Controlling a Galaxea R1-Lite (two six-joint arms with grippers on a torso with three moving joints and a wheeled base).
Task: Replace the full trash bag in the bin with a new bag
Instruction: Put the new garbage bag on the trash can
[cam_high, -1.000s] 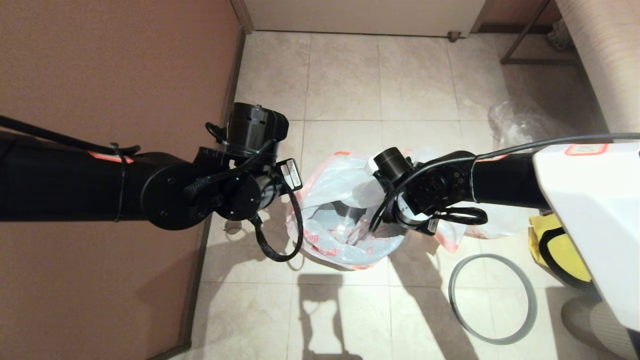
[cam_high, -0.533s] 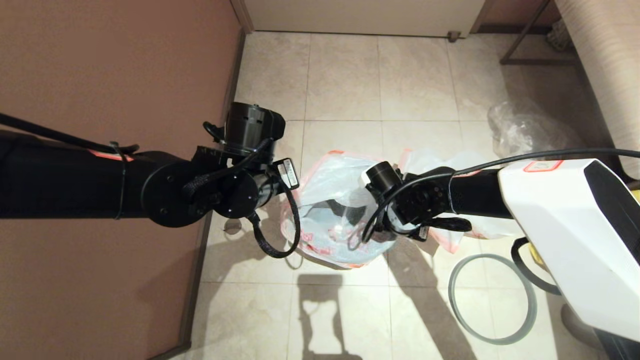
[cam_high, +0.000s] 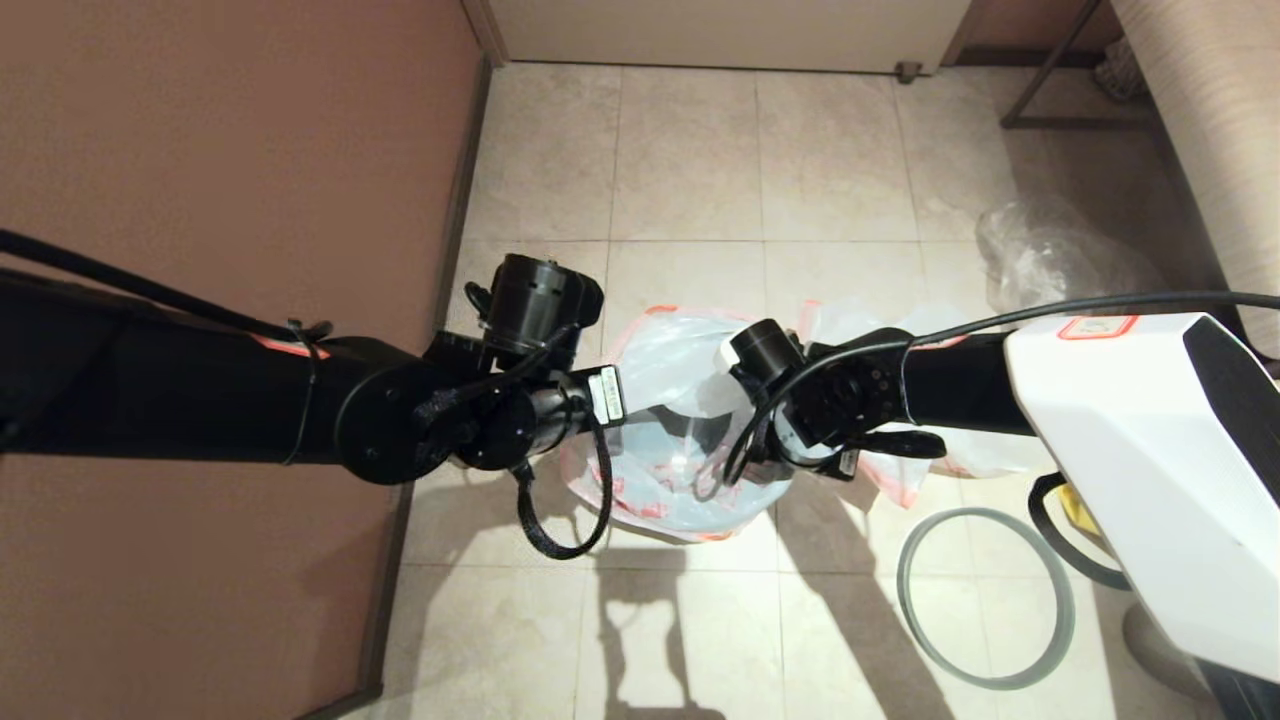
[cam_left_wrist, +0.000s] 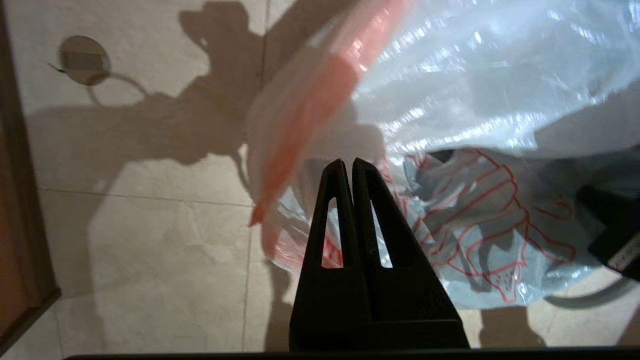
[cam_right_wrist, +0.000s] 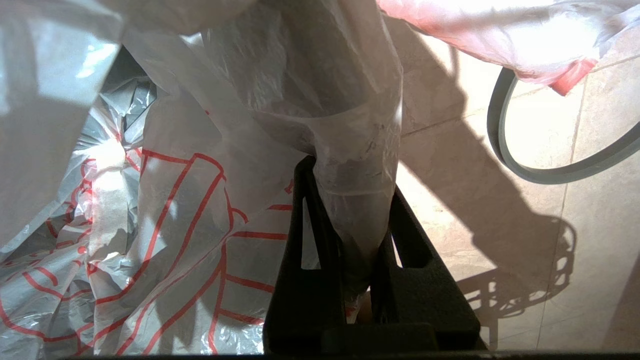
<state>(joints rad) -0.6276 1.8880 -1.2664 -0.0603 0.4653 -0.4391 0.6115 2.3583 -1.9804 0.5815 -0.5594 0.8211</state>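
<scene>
Our left arm reaches in from the left, wrist bent downward, and the left gripper (cam_left_wrist: 352, 167) has its jaws pressed together with nothing visible between them. Our right arm reaches in from the right, opposite it, and the right gripper (cam_right_wrist: 350, 170) has its jaws pinched on a gathered fold of the new bag (cam_right_wrist: 350, 150).

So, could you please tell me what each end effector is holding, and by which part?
The right end effector grips a bunched fold of the limp white leaf-printed plastic bag; the shut left end effector holds nothing visible.
</scene>
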